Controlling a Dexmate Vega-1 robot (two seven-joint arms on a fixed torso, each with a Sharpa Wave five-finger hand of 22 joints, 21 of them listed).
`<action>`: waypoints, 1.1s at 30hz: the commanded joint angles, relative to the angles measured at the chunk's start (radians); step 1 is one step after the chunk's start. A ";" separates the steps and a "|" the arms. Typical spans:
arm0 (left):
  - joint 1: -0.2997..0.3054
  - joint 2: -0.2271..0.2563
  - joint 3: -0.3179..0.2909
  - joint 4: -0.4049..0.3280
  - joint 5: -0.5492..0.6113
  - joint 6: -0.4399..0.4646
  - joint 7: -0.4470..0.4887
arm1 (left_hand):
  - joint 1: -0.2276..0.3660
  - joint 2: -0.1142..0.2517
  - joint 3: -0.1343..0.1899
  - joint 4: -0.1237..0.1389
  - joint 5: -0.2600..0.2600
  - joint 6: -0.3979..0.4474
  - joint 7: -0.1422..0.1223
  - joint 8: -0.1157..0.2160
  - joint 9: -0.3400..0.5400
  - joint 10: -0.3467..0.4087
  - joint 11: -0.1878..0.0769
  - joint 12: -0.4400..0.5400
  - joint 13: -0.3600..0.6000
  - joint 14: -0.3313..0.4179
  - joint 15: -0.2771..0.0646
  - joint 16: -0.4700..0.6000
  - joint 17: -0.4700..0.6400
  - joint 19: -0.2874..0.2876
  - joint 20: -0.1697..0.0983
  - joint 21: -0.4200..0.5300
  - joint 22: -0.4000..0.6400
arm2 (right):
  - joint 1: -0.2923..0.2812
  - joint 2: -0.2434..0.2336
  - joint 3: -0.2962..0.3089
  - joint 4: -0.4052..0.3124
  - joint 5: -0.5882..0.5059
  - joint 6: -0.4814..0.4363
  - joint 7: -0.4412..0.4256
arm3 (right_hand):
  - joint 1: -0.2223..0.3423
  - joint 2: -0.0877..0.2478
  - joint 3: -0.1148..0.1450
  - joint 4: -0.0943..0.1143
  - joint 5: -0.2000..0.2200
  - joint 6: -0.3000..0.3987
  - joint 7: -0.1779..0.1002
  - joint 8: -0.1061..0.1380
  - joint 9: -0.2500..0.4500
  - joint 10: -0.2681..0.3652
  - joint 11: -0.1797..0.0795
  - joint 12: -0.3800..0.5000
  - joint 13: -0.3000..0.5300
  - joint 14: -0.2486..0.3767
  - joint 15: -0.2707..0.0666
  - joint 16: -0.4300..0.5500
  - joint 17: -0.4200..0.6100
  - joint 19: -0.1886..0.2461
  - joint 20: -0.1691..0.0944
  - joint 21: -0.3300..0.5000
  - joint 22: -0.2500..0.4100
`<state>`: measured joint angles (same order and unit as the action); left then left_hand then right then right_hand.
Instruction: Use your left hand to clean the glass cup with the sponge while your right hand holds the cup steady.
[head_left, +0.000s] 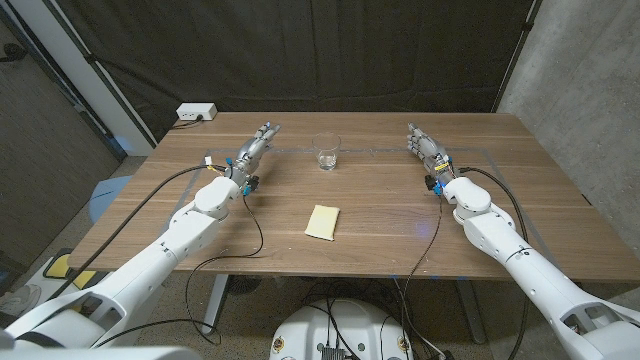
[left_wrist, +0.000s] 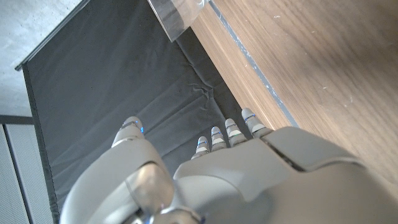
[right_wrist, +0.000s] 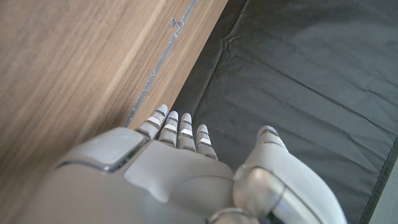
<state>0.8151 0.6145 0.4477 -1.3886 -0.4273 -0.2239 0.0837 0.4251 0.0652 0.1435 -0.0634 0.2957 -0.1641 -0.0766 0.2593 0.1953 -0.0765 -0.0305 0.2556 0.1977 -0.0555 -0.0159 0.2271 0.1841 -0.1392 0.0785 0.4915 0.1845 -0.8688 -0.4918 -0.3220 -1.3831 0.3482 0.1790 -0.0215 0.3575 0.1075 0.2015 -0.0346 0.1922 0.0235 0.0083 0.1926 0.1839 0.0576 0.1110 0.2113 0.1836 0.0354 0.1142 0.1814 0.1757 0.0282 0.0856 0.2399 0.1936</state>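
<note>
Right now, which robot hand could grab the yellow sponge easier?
Probably the left hand. The sponge lies slightly toward the robot's left of the table's middle, and both hands are open and holding nothing. The right hand sits farther away.

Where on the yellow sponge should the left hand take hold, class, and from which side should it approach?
Grip the sponge across its two long edges, coming straight down from above. It lies flat on the table, so only the top and thin edges are free. The left hand, empty with fingers extended, is probably best brought over it, then lowered to pinch.
</note>
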 joint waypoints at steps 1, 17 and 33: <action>0.003 0.026 0.008 -0.038 0.047 0.029 0.000 | 0.009 0.003 0.004 -0.008 -0.006 0.013 0.003 0.009 0.001 0.013 -0.003 0.007 0.001 0.008 -0.005 0.002 0.003 0.012 0.002 0.002 0.004 | 0.010 -0.038 -0.057 -0.045 -0.141 -0.010 -0.077 | 0.019 0.000 0.004 -0.007 -0.003 0.012 0.000 0.004 0.003 0.011 0.000 0.004 0.005 0.010 0.000 0.007 0.001 0.003 -0.014 0.002 0.003; 0.051 0.067 -0.006 -0.123 0.082 0.091 0.039 | 0.017 -0.005 -0.009 -0.011 -0.030 0.075 0.000 0.018 0.000 0.082 -0.006 0.015 0.001 0.102 0.012 0.025 0.008 0.048 0.035 0.003 0.006 | 0.034 -0.053 -0.150 -0.046 -0.314 0.043 -0.208 | 0.056 -0.033 0.001 -0.050 -0.003 0.047 0.015 0.015 0.003 0.049 -0.002 0.016 0.005 0.076 -0.038 0.019 0.000 0.066 -0.072 0.017 0.002; 0.094 0.160 0.004 -0.255 0.162 0.210 0.027 | 0.043 -0.035 -0.023 -0.031 -0.045 0.064 -0.002 -0.001 0.000 0.085 -0.001 0.001 0.003 0.146 0.001 0.030 0.016 0.059 0.050 -0.004 0.007 | 0.041 -0.072 -0.221 -0.113 -0.425 -0.042 -0.277 | 0.110 -0.102 -0.018 -0.103 0.016 0.041 0.080 0.006 0.005 0.055 -0.014 0.008 0.005 0.114 -0.074 0.009 0.000 0.112 -0.098 0.020 0.000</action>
<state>0.8772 0.7089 0.4433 -1.5504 -0.3193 -0.0854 0.1192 0.4607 0.0367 0.1201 -0.0885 0.2545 -0.0877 -0.0819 0.2623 0.1934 0.0175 -0.0286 0.2585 0.1980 0.0857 -0.0180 0.2553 0.1981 -0.0772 0.1238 0.4877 0.1887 -0.8347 -0.5505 -0.4975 -1.4572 0.0041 0.1986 -0.2554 0.4610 0.0188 0.1823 -0.1313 0.2004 0.0662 0.0741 0.1986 0.1837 0.1238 0.0945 0.2229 0.1838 0.1505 0.0515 0.1968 0.1749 0.1374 -0.0057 0.2587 0.1904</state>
